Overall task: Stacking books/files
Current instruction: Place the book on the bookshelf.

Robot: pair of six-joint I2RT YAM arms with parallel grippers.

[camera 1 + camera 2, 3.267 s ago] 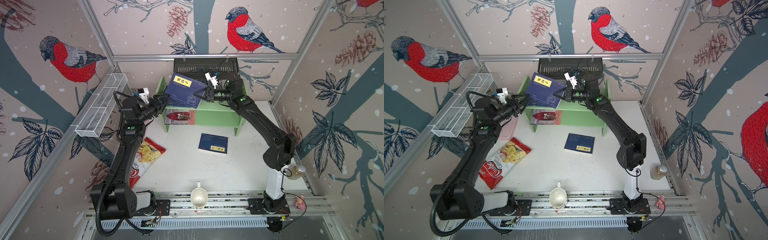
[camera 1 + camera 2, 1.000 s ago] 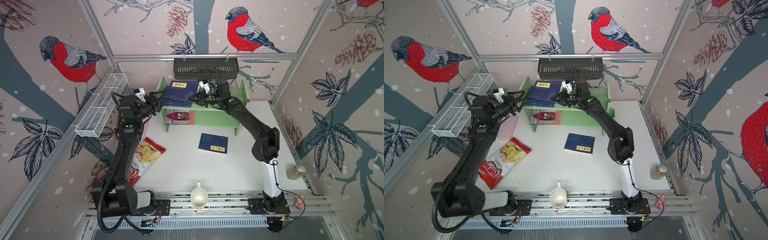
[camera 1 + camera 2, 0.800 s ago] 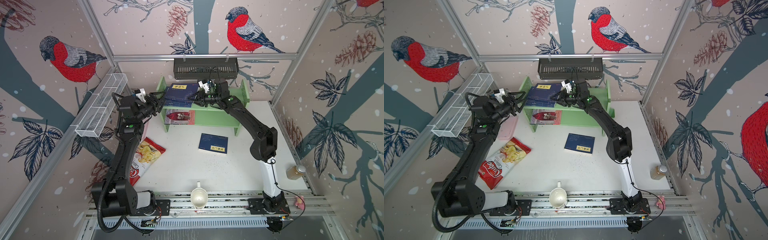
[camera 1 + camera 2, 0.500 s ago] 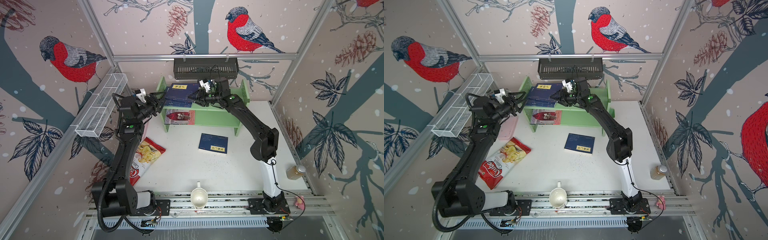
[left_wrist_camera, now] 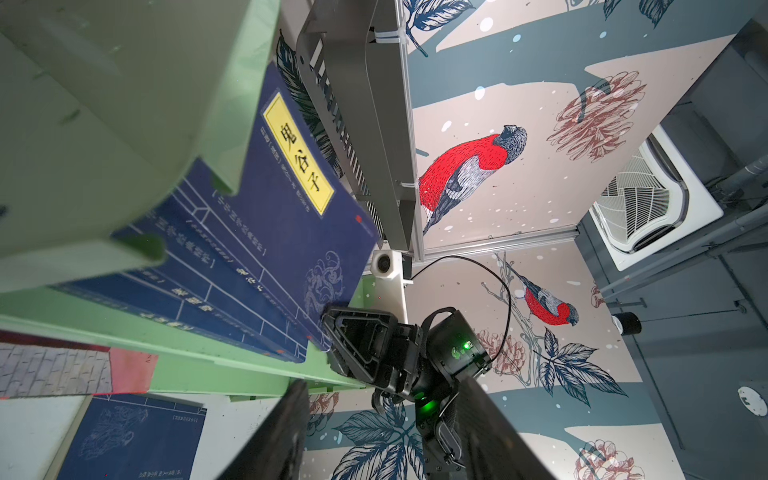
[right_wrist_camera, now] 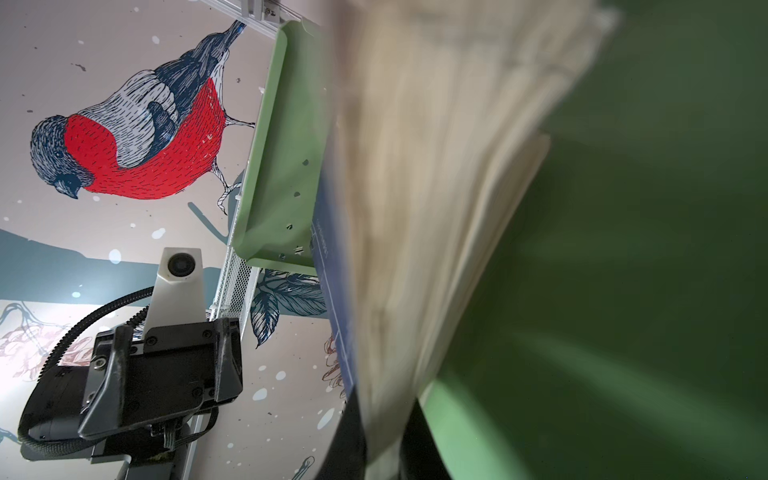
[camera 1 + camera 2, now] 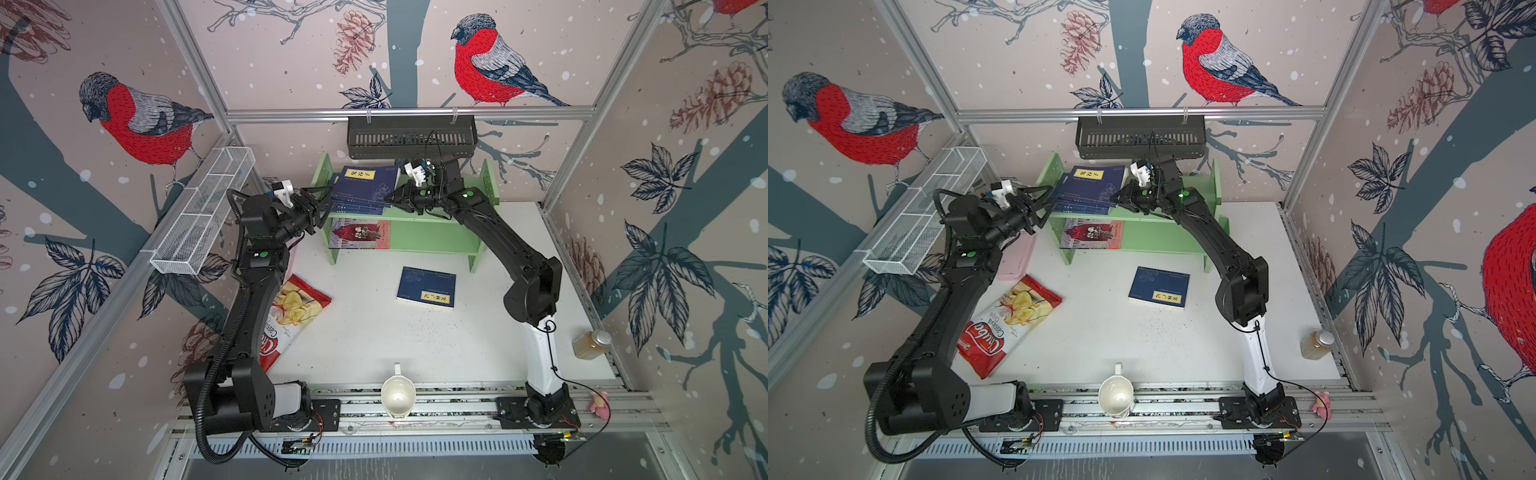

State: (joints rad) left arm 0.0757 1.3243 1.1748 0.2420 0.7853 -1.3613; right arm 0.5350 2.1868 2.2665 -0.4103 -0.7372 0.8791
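I count 4 navy books, 1 pink-and-red book, 1 crisp bag, 1 jug, 1 jar.

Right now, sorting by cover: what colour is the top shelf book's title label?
Yellow with black characters; the label shows best in the left wrist view.

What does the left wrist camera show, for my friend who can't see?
A stack of navy-blue paperback books, yellow label on top, lies on the upper board of a green shelf, the black right gripper at the stack's corner. A pink-and-red book sits in the lower compartment; another navy-blue paperback lies on the white table.
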